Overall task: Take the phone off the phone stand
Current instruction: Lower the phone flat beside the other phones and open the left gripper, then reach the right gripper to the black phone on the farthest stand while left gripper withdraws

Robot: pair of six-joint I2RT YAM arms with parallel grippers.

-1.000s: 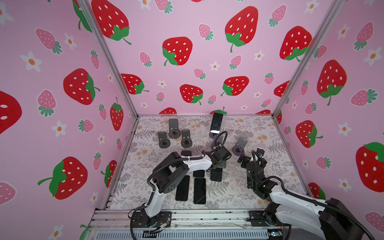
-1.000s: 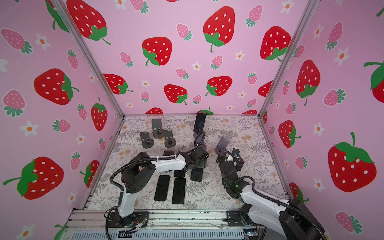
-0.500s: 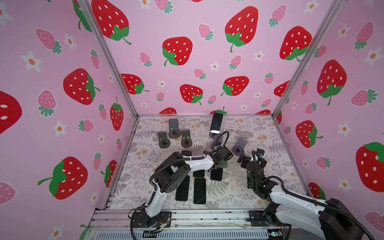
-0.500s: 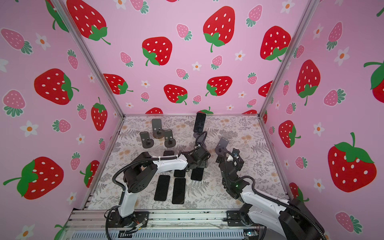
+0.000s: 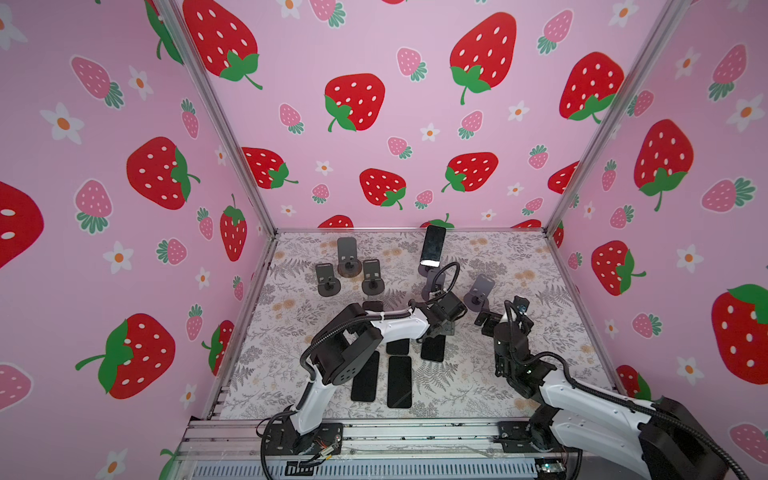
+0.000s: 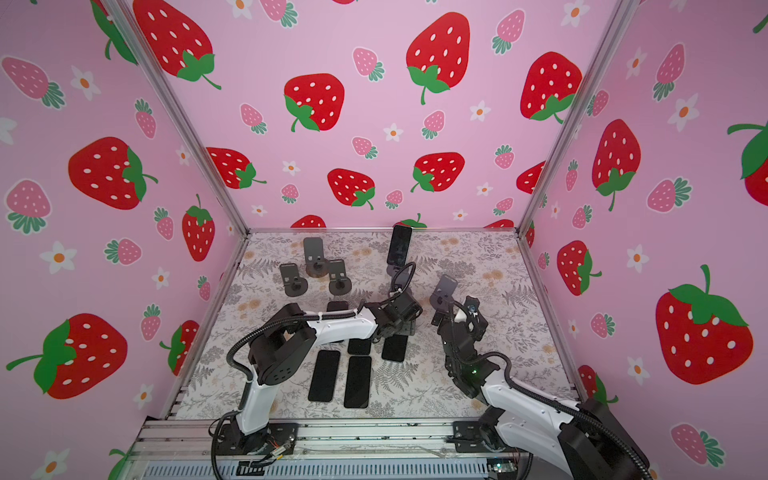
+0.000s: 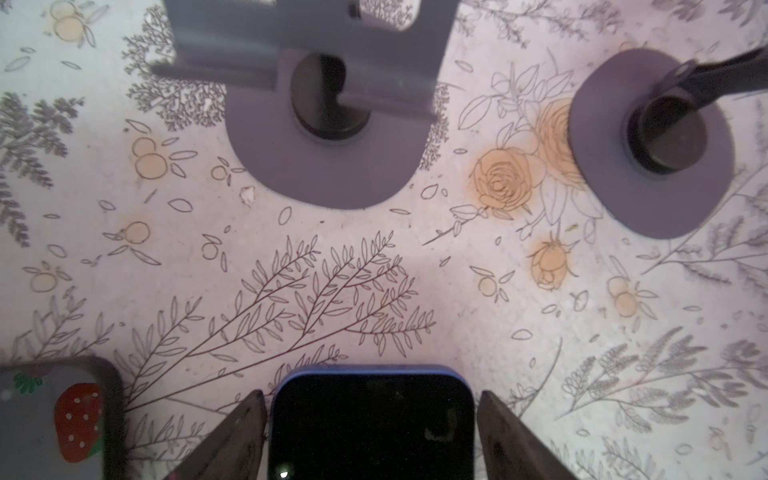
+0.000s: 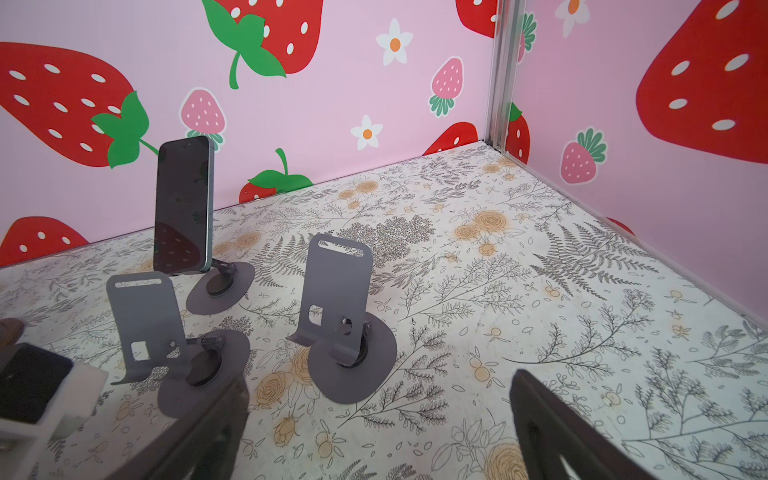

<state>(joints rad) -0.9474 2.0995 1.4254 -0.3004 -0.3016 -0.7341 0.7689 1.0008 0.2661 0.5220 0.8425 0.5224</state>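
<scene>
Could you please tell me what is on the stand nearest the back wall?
A dark phone stands upright on that stand. Its back plate is covered by the phone; only the round base shows.

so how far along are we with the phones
Mostly done: flat phones lie on the table, several stands empty. In hand: left claw open around the nearest phone. Left: the back phone on its stand; right claw open, empty.
</scene>
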